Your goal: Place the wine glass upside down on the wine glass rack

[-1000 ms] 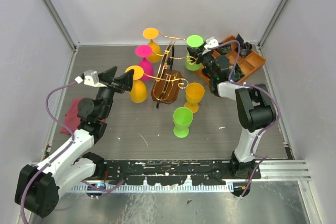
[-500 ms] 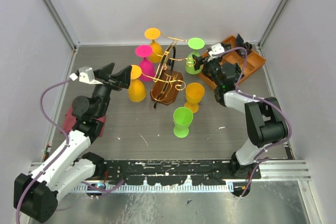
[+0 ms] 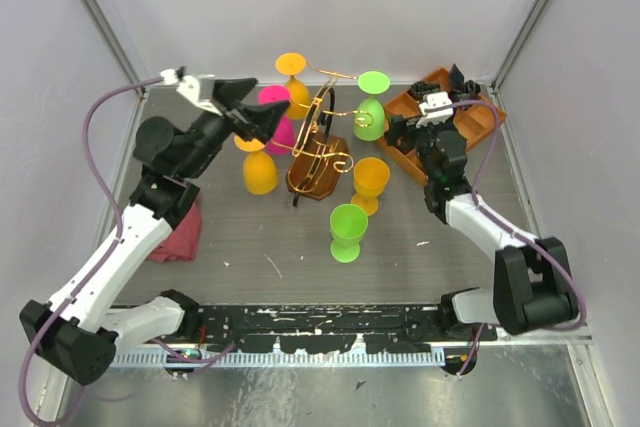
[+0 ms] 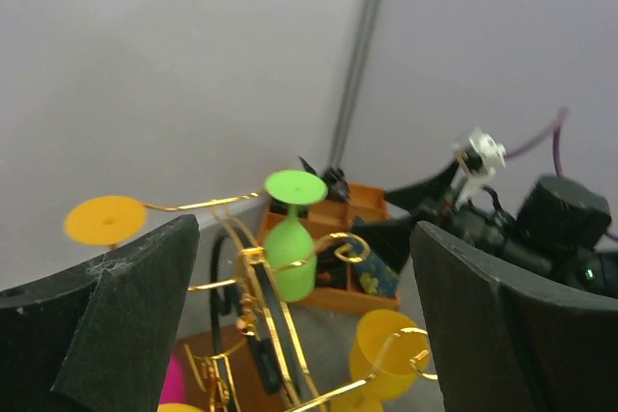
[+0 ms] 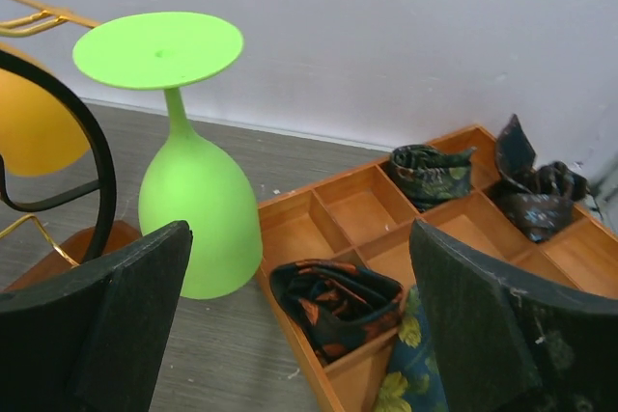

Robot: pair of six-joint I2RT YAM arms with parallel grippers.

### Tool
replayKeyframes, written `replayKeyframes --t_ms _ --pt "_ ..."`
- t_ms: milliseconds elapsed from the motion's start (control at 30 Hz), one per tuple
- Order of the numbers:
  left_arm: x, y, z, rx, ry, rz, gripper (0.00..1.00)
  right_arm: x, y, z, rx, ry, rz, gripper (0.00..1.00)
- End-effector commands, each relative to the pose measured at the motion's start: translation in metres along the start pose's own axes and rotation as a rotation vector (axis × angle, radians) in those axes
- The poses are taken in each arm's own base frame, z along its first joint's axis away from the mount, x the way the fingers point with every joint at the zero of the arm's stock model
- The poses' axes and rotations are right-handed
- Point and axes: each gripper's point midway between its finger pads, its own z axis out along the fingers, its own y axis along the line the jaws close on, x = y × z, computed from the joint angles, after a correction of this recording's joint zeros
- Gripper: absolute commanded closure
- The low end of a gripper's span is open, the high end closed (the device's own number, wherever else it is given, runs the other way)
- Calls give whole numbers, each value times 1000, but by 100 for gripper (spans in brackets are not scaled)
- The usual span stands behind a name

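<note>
The gold wire rack [image 3: 318, 137] stands on its brown base [image 3: 313, 175] mid-table. Several goblets hang upside down on it: orange [image 3: 291, 64], pink [image 3: 275, 99], yellow-orange [image 3: 262, 172] and a green wine glass [image 3: 369, 115] on the right arm. My right gripper [image 3: 402, 133] is open and empty, a little right of the green glass [image 5: 198, 219], not touching it. My left gripper [image 3: 262, 117] is open and empty, raised at the rack's left side beside the pink goblet. Its view looks across the rack [image 4: 266, 315] to the green glass [image 4: 290, 258].
A yellow goblet [image 3: 369, 182] and a green goblet [image 3: 348, 230] stand upright in front of the rack. An orange compartment tray [image 3: 470, 127] with folded dark cloths [image 5: 333, 301] sits at the back right. A red cloth [image 3: 178, 229] lies at the left.
My right gripper has drawn back to the right from the green glass, which stays on the rack. My left arm has risen and swung toward the back, up to the rack's left side.
</note>
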Motion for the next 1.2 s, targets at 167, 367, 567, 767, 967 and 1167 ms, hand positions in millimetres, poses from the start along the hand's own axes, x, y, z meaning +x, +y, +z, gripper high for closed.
replayKeyframes --t_ms 167,367,567,767,967,1167 --pt "60 -96 27 276 371 246 2 -25 -52 -54 286 210 104 0" --pt "119 -136 45 332 581 356 2 -32 -84 -112 477 313 207 0" --pt "175 -149 58 313 749 441 2 -51 -97 -163 587 317 253 0" --pt "226 -152 62 287 894 479 1 -69 -105 -202 638 308 238 0" --pt "262 -161 60 278 1018 535 1 -87 -107 -227 643 277 231 0" --pt "285 -147 59 182 1103 583 1 -97 -105 -238 625 254 238 0"
